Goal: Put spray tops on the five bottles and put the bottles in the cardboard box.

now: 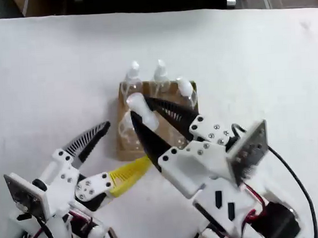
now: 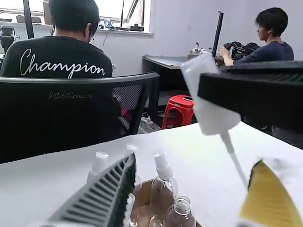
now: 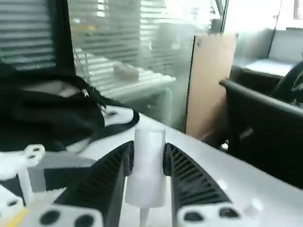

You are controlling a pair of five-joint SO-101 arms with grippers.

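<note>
The cardboard box (image 1: 120, 99) sits mid-table, with clear bottles standing in it. Three along its far side carry white spray tops (image 1: 160, 72). In the left wrist view one capped bottle (image 2: 163, 182) stands behind an uncapped one (image 2: 180, 212). My right gripper (image 1: 141, 108) hangs over the box's near-left part, shut on a white spray top (image 1: 143, 112) whose thin tube (image 2: 234, 158) points down. That same top (image 3: 147, 172) sits pinched between the black fingers (image 3: 189, 182). My left gripper (image 1: 127, 143) rests open at the box's near-left corner, holding nothing.
White tabletop (image 1: 45, 77) spreads bare to the left, right and behind the box. The right arm's black cable (image 1: 296, 177) trails at the near right. Both arm bases crowd the front edge. A black office chair (image 2: 71, 113) stands beyond the table's far edge.
</note>
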